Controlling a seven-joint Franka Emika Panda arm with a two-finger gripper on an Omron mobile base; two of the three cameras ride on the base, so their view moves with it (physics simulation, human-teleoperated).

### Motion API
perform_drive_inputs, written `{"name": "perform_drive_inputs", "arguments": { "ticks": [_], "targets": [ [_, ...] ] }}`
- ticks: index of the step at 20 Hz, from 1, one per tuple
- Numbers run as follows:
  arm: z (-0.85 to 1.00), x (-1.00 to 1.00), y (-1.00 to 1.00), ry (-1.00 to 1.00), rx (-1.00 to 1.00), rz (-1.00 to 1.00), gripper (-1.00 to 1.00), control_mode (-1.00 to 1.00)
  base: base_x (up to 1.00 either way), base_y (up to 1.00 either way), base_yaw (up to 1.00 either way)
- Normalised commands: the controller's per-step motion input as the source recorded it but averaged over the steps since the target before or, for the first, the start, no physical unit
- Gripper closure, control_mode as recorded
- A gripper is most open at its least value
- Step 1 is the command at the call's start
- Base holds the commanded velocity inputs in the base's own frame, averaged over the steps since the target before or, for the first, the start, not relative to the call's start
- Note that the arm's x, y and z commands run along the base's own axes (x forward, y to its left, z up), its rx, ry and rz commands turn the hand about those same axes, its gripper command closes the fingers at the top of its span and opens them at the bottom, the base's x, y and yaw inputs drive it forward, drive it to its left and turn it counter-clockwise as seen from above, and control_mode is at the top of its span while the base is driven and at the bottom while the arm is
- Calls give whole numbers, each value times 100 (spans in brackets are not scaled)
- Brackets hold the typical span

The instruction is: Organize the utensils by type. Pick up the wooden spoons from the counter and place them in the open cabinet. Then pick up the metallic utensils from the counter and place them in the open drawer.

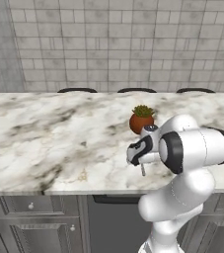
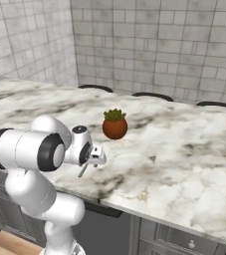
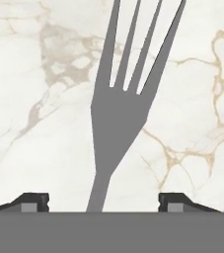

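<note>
Marble counter (image 3: 44, 99) bears grey fork (image 3: 121, 113) between wide-spread gripper (image 3: 103, 202) fingertips

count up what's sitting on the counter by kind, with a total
grey metal fork: 1, lying between the open claw fingers
potted plant: 1
total on the counter: 2

The white arm folds at the elbow and reaches forward and down, its end effector (image 3: 103, 202) low, fingertips (image 3: 34, 201) spread wide apart.
</note>
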Motion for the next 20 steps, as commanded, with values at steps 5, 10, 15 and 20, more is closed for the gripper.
{"name": "perform_drive_inputs", "arguments": {
  "ticks": [5,10,15,20],
  "targets": [
    [-55,0,-20,0,4,0,100,-100,0,0,0],
    [-40,-3,-34,2,14,0,100,-100,0,0,0],
    [-8,-14,-38,0,24,0,100,-100,0,0,0],
    [0,-3,-33,2,12,0,100,-100,0,0,0]
  ]
}}
